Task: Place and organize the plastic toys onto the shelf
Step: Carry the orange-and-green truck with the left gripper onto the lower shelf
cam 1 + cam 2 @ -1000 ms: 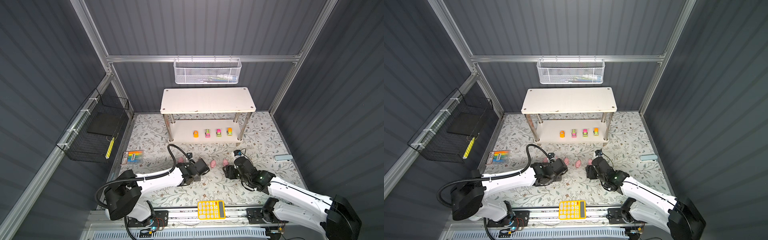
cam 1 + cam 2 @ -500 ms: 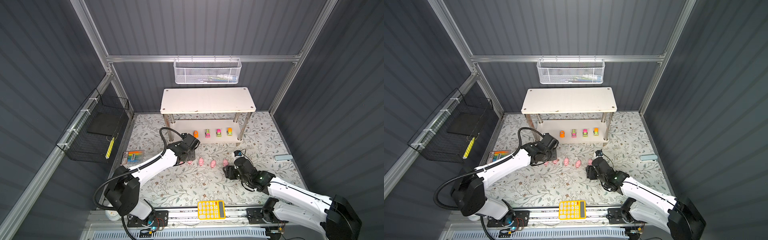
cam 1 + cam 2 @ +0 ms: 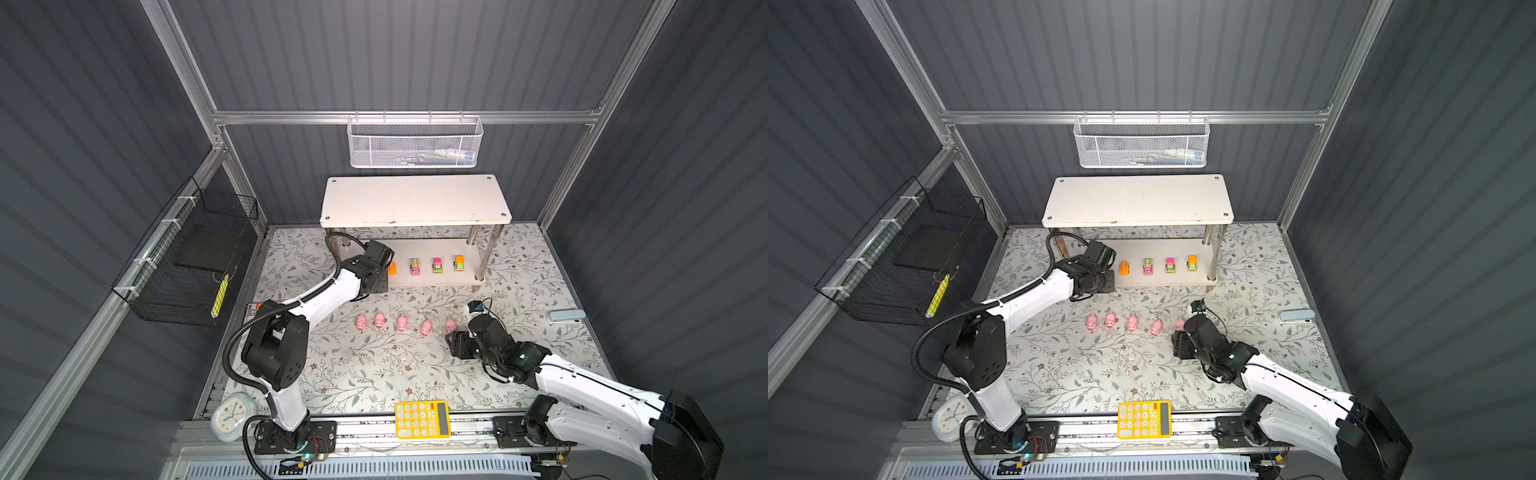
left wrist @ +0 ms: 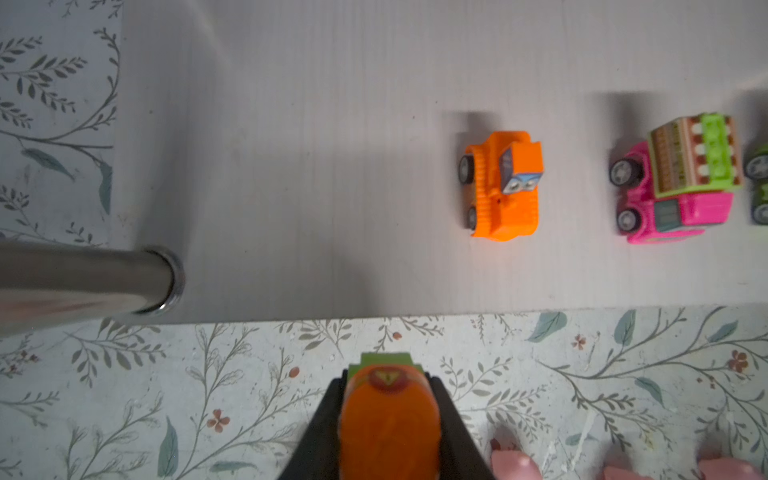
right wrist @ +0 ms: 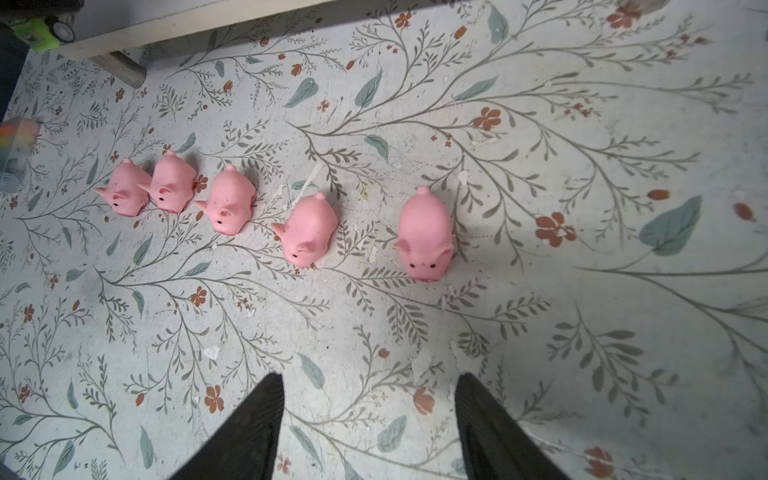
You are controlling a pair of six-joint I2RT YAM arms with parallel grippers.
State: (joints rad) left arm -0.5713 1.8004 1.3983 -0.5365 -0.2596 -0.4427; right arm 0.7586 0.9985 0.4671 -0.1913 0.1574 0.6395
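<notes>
Swung across the counter to the shelf's left front corner, left jaws clench the fifth vehicle; four others shelved, five pigs wait, right jaws open.
</notes>
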